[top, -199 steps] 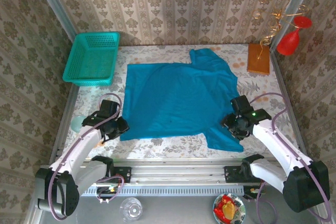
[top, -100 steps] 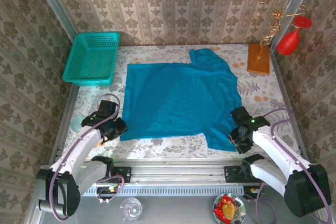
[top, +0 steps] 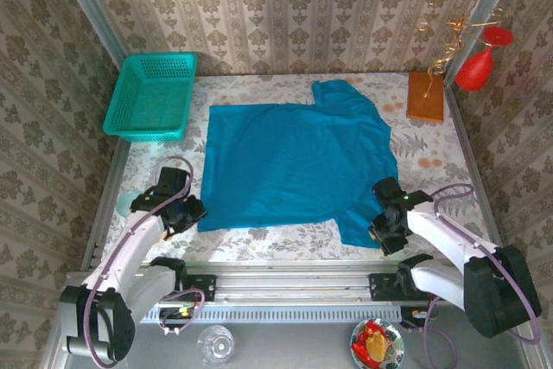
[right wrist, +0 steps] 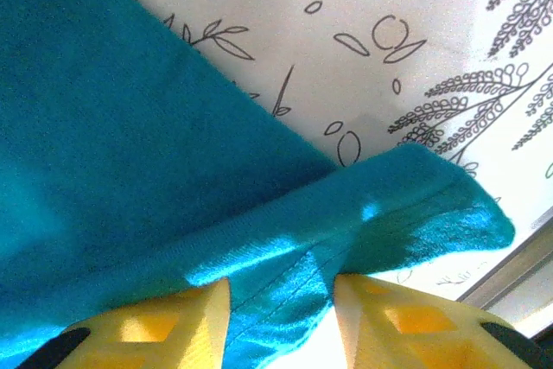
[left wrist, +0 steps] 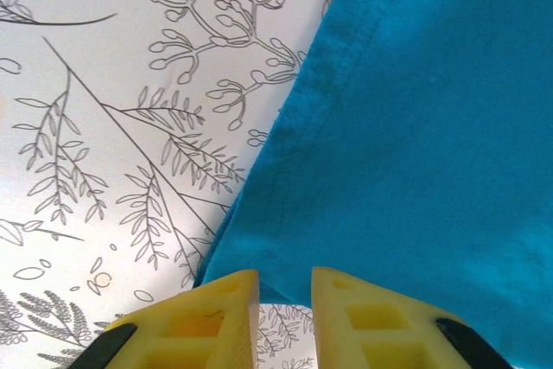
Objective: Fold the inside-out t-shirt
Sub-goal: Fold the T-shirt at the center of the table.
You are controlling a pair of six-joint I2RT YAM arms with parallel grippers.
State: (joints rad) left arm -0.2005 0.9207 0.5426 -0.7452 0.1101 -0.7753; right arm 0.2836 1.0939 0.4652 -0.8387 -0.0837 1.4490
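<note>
The plain blue-teal short-sleeved cloth t-shirt [top: 294, 162] lies spread flat on the flower-patterned worktop [top: 259, 88]. One sleeve points to the far side and the other to the near right corner. It is well apart from the teal plastic mesh basket [top: 151, 97] at the far left.

A second ago the right gripper [top: 378, 235] was over the t-shirt's right edge. It has since drawn back toward the near rail and now sits at the near tip of the right sleeve. In the right wrist view its yellow fingers [right wrist: 173, 317] have narrowed, and the right gripper [right wrist: 276, 287] is still closing on the sleeve hem. The hem bunches into a raised fold between the fingers, and its end curls up off the worktop.

The left gripper [top: 192, 211] has barely shifted and stays at the t-shirt's near left corner. In the left wrist view the left gripper [left wrist: 285, 287] has its fingers a narrow gap apart, with the corner of the hem right at that gap. I cannot tell whether the cloth is pinched.

The t-shirt's body has kept its place and outline.
</note>
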